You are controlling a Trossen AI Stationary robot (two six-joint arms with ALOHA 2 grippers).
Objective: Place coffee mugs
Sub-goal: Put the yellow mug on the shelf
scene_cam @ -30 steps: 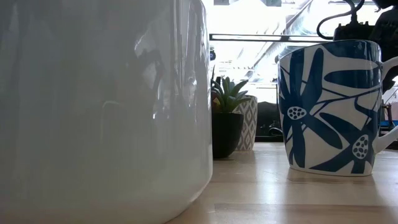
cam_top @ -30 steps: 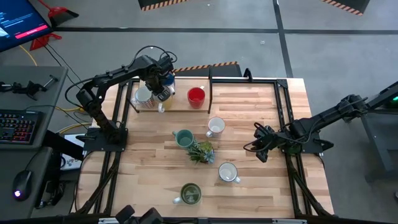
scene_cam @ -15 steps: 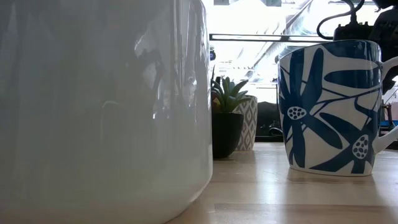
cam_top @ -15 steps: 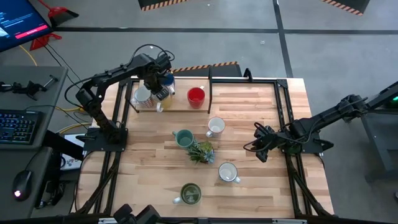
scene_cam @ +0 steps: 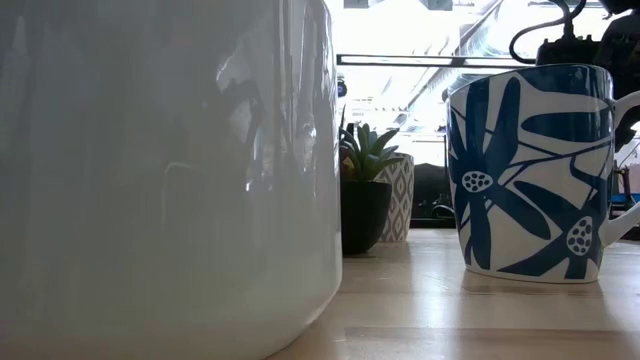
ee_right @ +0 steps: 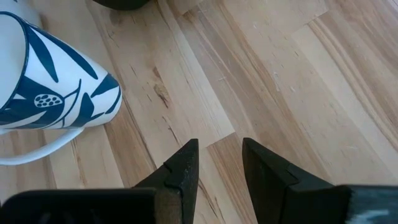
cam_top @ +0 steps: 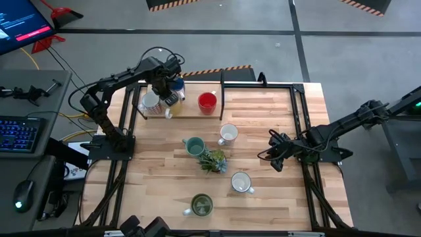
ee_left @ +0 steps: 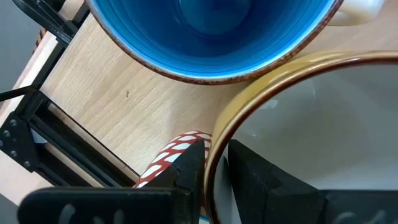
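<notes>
My left gripper (ee_left: 214, 168) pinches the rim of a gold-rimmed white mug (ee_left: 311, 137) beside the blue mug (ee_left: 211, 31), while my right gripper (ee_right: 217, 165) hovers part-open, empty.

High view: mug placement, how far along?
Done: red mug, blue mug and a white mug sit on the back-left board.
In hand: left gripper is clamped on the rim of a gold-rimmed mug at that board.
Left: teal mug, olive mug, plain white mug and blue-patterned mug loose on the table. Right gripper waits open, mid-right.
</notes>
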